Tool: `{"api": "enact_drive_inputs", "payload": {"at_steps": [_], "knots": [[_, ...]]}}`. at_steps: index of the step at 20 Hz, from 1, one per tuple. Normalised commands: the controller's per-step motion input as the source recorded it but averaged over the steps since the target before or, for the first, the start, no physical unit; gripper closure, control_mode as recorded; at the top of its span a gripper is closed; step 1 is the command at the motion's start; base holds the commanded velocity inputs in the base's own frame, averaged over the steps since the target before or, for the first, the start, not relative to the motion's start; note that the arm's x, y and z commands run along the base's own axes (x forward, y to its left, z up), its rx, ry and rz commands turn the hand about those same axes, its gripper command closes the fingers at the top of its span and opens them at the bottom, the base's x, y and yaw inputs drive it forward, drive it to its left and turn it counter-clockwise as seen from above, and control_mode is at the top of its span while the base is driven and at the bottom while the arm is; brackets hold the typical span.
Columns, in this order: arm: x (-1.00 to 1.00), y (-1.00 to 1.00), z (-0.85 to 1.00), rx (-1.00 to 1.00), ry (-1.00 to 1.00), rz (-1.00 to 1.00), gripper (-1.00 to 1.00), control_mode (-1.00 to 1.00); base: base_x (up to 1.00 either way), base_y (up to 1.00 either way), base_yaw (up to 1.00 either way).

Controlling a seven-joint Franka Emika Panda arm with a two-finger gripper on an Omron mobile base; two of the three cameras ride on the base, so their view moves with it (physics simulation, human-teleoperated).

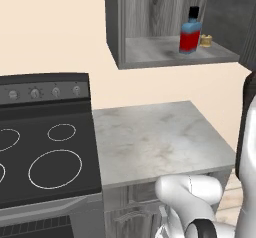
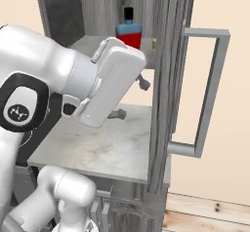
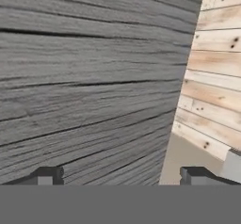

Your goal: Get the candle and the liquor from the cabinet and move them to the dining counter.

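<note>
1. The cabinet (image 1: pixel 150 52) hangs open above the small marbled worktop (image 1: pixel 155 137) beside the stove (image 1: pixel 45 147); its door (image 2: pixel 168 80) is swung wide, bar handle (image 2: pixel 207 89) outward.
2. The liquor (image 1: pixel 190 32) stands upright on the shelf, with a small tan object (image 1: pixel 206 41) – likely the candle – just beside it.
3. The gripper (image 3: pixel 120 177) faces the door's wood grain, fingers spread wide, holding nothing.
4. Opening looks done; next comes the reach – the hand must turn from the door to the shelf and approach the bottle level.

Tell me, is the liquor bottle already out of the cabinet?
No, the bottle stands upright on the shelf inside the open cabinet, beside a small candle.
</note>
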Motion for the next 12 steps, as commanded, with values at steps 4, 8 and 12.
{"api": "enact_drive_inputs", "payload": {"at_steps": [4, 8, 12], "knots": [[0.05, 0.5, 0.0, -0.03, 0.0, 0.08, -1.0, -1.0, 0.0, 0.0, 0.0], [0.0, 0.63, 0.04, -0.11, 0.11, 0.24, -1.0, -1.0, 0.0, 0.0, 0.0], [-0.02, 0.54, 0.14, -0.15, 0.43, 0.45, -1.0, -1.0, 0.0, 0.0, 0.0]]}}
